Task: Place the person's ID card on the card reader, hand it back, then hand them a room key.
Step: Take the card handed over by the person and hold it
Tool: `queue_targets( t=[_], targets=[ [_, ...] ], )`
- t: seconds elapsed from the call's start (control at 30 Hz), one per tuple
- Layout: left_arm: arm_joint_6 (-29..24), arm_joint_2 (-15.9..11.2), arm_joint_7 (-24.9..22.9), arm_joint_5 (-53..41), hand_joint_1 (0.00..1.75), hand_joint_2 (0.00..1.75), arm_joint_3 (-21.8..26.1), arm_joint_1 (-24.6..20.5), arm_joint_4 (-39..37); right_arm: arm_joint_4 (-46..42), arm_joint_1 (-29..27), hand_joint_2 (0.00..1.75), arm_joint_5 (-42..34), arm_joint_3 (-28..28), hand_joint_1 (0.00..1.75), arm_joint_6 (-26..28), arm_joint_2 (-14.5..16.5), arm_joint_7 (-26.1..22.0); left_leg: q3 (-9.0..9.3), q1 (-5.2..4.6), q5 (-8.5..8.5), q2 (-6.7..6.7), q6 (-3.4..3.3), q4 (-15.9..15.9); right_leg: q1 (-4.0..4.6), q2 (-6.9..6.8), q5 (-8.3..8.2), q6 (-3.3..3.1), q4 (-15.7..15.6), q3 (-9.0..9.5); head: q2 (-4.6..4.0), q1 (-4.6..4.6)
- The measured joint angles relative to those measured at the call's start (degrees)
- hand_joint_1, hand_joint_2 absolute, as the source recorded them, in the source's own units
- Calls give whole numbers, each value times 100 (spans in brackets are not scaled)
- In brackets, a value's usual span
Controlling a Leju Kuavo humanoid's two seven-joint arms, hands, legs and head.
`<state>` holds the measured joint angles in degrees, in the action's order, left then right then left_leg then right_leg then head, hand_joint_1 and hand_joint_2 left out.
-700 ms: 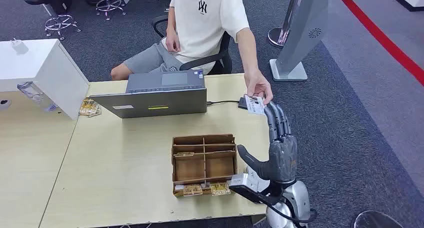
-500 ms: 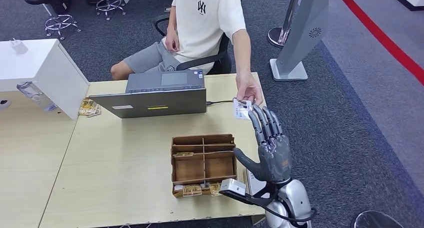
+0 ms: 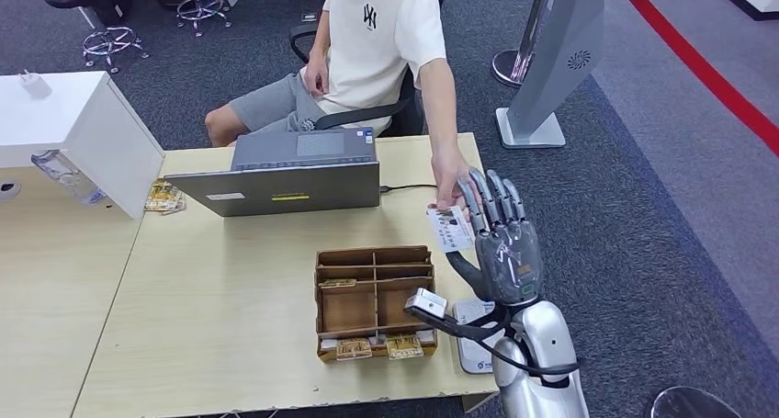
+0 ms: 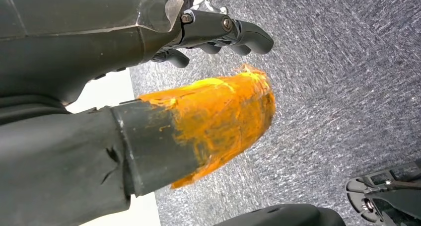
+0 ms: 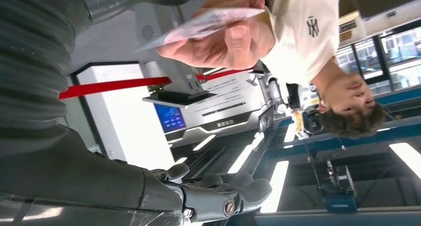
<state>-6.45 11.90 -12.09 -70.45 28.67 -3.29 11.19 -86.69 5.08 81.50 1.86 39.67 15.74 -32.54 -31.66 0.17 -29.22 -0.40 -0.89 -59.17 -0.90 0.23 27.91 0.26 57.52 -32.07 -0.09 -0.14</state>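
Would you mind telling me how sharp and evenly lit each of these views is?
Head view: even light, sharp on the ID card and right robot hand. Left wrist view: orange thumb tip soft, carpet crisp. Right wrist view: bright ceiling lights glare, foreground dark.

Matt dark grey plastic covers the right hand, above a glossy silver metal forearm, and just beside its fingers the ID card looks smooth and slightly shiny. Under the hand, the table shows pale matt wood grain; beside it, the compartment box is dull brown cardboard.
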Motion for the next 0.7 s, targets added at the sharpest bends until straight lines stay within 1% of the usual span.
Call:
queue_targets(
  t=[0.1, 0.13, 0.33, 0.7],
  targets=[
    [8, -6, -2, -14, 0, 0, 0, 0, 0, 21, 83, 175, 90, 7, 168, 0, -14, 289, 0, 0, 0, 0, 0, 0, 0, 0, 0, 0, 0, -1, 0, -1],
    [9, -8, -3, -17, 0, 0, 0, 0, 0, 27, 105, 175, 106, 6, 175, 0, -20, 359, 0, 0, 0, 0, 0, 0, 0, 0, 0, 0, 0, -1, 0, -1],
    [9, -24, -7, -51, 0, 0, 1, 2, 0, 51, 152, 175, 122, -1, 175, 0, -48, 478, 0, 0, 0, 0, 0, 0, 1, 0, 0, 0, 0, -1, 0, -1],
    [11, -33, -42, -67, 0, 0, 1, 3, 0, 44, 138, 175, 36, 2, 175, 0, -60, 424, 1, 0, 0, 0, 0, 0, 1, 0, 0, 0, 0, -1, 0, -1]
  ],
)
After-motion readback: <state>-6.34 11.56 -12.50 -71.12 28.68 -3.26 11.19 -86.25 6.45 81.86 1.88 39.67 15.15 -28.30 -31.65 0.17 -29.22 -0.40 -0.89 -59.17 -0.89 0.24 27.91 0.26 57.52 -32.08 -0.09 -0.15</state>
